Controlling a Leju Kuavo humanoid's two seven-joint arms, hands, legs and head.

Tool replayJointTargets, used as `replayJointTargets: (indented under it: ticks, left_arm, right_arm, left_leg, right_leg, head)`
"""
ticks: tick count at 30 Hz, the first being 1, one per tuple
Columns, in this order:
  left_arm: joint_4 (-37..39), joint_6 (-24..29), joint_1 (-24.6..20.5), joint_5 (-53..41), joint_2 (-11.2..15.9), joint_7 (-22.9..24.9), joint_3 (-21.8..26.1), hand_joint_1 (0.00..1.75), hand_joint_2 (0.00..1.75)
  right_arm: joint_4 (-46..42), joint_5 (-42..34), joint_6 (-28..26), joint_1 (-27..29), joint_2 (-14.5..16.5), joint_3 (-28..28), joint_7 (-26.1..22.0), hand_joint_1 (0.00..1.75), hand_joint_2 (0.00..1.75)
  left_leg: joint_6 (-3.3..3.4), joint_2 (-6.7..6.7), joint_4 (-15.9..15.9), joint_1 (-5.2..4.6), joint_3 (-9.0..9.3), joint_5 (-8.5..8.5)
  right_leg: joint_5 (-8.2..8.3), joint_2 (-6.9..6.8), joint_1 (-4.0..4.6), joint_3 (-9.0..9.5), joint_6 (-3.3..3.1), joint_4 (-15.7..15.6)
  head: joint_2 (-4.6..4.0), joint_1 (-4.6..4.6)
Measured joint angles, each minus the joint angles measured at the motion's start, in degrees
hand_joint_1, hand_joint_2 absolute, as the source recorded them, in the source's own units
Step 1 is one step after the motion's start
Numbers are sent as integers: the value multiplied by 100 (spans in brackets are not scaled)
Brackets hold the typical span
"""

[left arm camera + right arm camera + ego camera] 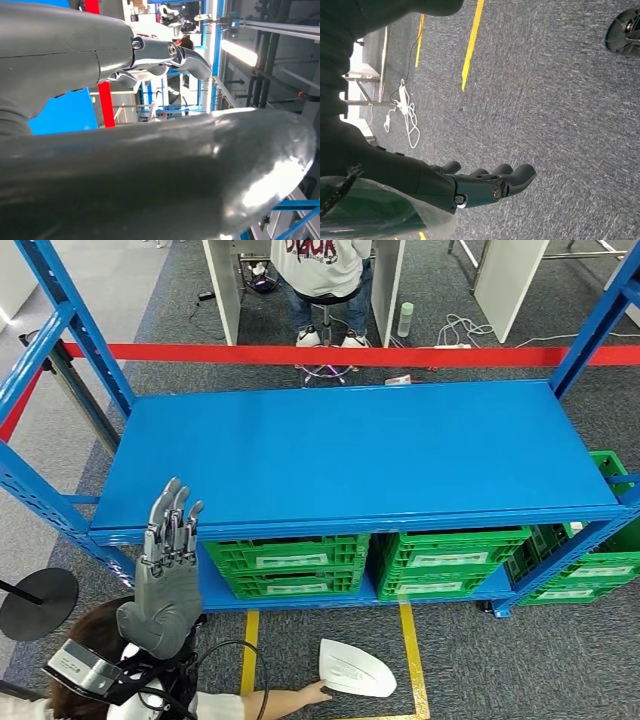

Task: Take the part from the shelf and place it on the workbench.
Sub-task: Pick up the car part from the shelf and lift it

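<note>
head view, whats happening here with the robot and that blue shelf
The robot faces a blue shelf whose top deck is bare, with green crates below it. Its left hand is raised before the shelf edge, fingers apart, holding nothing. Its right hand hangs open over the carpet. A person's hand touches a white part lying on the floor.

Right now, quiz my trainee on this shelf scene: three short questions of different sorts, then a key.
1. True or false: the left robot hand holds the white part.
2. Where does the white part lie? A) on the blue shelf top B) on the floor, under a person's hand C) in a green crate
3. Fill in: the right robot hand hangs over grey ____.

Key: 1 false; 2 B; 3 carpet.
</note>
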Motion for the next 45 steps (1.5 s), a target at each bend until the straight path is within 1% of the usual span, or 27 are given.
replayJointTargets:
  ticks: [22,26,45]
  left_arm:
    - [1,-25,-1,26,0,0,0,0,0]
    - [0,-25,0,24,0,0,0,0,175]
    - [-1,-22,1,23,-4,0,-11,0,175]
  right_arm:
    - [0,-7,8,0,0,0,-8,0,175]
    - [0,-12,3,0,0,0,-8,0,175]
    - [0,-7,-12,1,0,0,-8,0,175]
  left_leg:
    - [0,0,0,0,0,0]
    - [0,0,0,0,0,0]
    - [0,0,0,0,0,0]
  right_leg:
    - [0,0,0,0,0,0]
    - [0,0,0,0,0,0]
    - [0,0,0,0,0,0]
  head:
    - [0,0]
    - [-1,0]
    - [0,0]
